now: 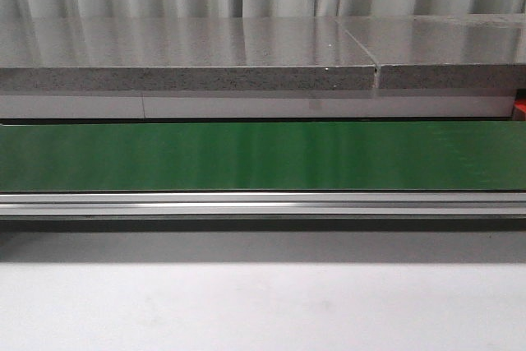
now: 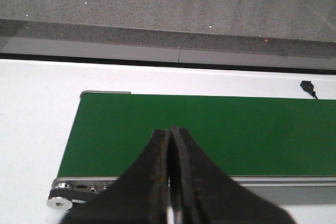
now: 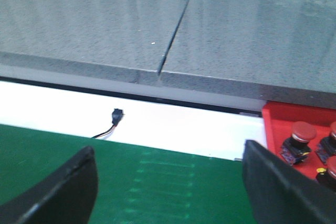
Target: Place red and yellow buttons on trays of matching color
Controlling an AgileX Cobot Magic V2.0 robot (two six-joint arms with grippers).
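green belt point(image 1: 263, 156) bare | grey slab point(image 1: 189, 55) walls far side

red btns point(image 3: 303, 131): 3 | red tray point(image 3: 278, 116): 1 | green belt point(image 1: 263, 156): 1 | pincers: 2

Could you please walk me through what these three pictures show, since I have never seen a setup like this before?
This is a two-armed robot at a table; each arm ends in a two-fingered gripper. One picture looks forward over the table: a green conveyor belt runs across it, with a grey stone counter behind. No arms show there. The other two come from cameras on the wrists. The left gripper hangs over one end of the belt, fingers pressed together, holding nothing. The right gripper is wide open, also holding nothing. Beside its end of the belt sits a red tray containing red buttons. No yellow tray or buttons appear.
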